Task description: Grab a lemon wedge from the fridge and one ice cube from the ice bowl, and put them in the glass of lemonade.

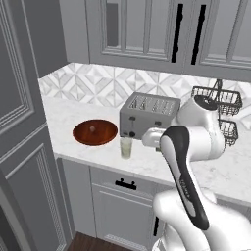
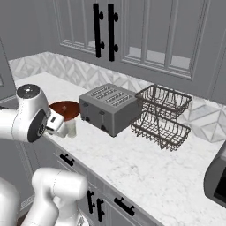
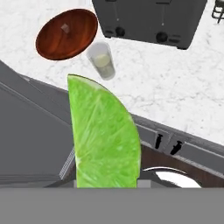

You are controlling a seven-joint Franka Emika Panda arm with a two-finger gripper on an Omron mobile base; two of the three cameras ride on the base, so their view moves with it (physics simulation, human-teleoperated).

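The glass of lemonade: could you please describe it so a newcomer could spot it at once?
Find the grey toaster on the white marble counter. Just in front of its left end, beside the wooden ice bowl, stands the glass of lemonade: the one clear tumbler, holding pale yellow-green liquid.

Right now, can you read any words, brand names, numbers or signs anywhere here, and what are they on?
None can be read.
The toaster has dark knobs and slots but no legible lettering.
The glass of lemonade, ice bowl and lemon wedge are plain.
The cabinet doors carry only black handles.
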